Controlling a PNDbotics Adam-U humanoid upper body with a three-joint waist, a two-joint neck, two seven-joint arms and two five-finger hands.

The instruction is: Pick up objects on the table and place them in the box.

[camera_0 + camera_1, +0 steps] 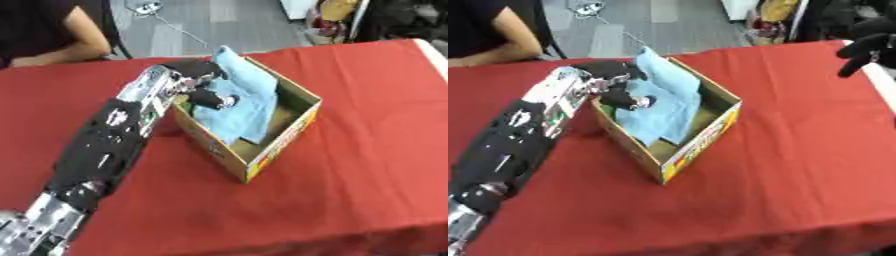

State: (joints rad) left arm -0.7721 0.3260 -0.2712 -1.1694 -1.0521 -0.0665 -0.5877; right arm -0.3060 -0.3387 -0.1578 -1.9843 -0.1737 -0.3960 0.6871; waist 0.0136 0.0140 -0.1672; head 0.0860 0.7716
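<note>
Centre-left of frame: left hand sits over the near-left rim of the cardboard box, fingers open over the light blue cloth. Looks like fingers and thumb are resting open on the cloth, though the contact is partly hidden by the hand itself.

Cloth: mostly inside the box, lying down the left inner wall toward the bottom; its top corner pokes up above the far rim at upper centre of frame. So not fully settled.

Box: open-topped, set askew on the red tablecloth, yellow print on the near-right wall. Box floor visible at right side, something green in the left corner.

Right hand: upper right corner of right eye view only, raised off the table, well apart from the box, fingers hanging half-curled, holding nothing.

Step, by my read: placing phase, cloth let go in box. Approx. late in the task; no other loose items visible on the table.

Next move calls for: drawing the open hand off the cloth w/o dragging it back out, then lifting the hand straight up clear of the rim. Protruding corner may need a push down.
</note>
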